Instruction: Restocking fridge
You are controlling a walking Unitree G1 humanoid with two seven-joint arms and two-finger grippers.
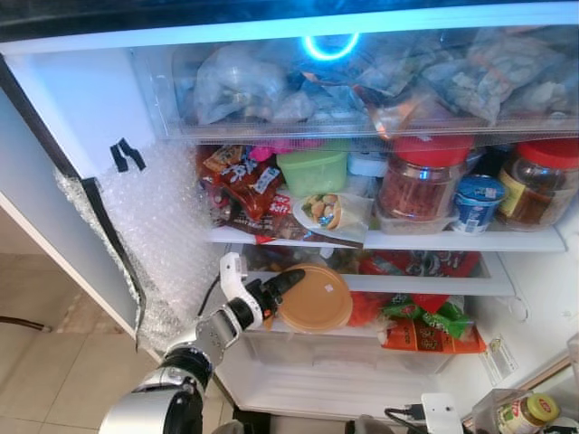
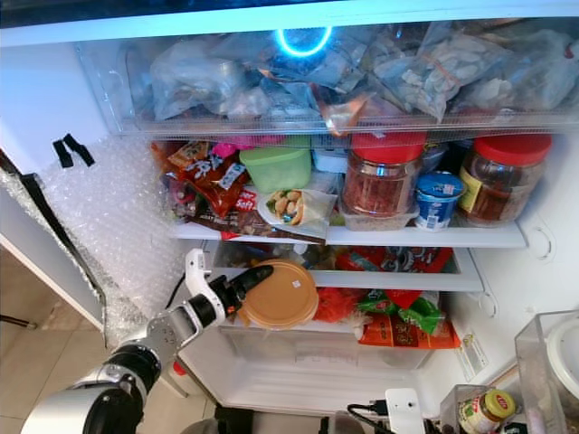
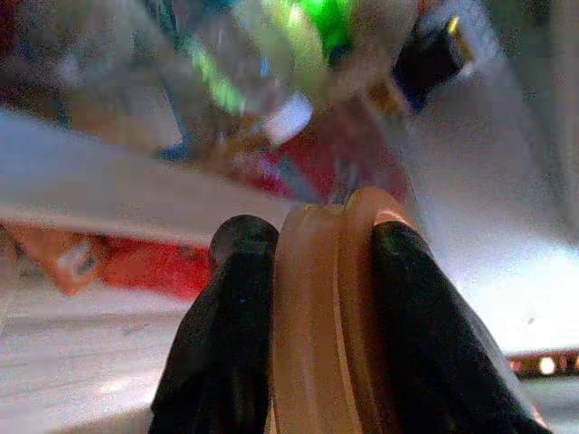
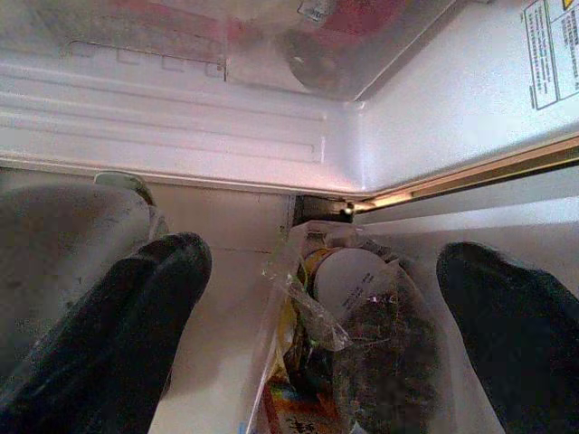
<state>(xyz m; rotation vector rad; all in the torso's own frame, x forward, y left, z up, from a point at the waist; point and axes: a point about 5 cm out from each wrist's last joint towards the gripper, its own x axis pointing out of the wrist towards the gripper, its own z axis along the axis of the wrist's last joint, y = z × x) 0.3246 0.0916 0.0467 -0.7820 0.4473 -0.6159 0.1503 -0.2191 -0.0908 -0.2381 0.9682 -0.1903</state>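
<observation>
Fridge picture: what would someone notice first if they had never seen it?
Probably the left gripper holding a round tan lidded container at the fridge's lower shelf. Above it, two big red-lidded jars stand on the middle shelf, and a glowing blue ring shines at the top.

Both eye views face the open fridge (image 1: 534, 240) from above, sharing its shelves; the left wrist view sits close on a lid (image 3: 330, 325), the right wrist view near the fridge's bottom edge.
</observation>
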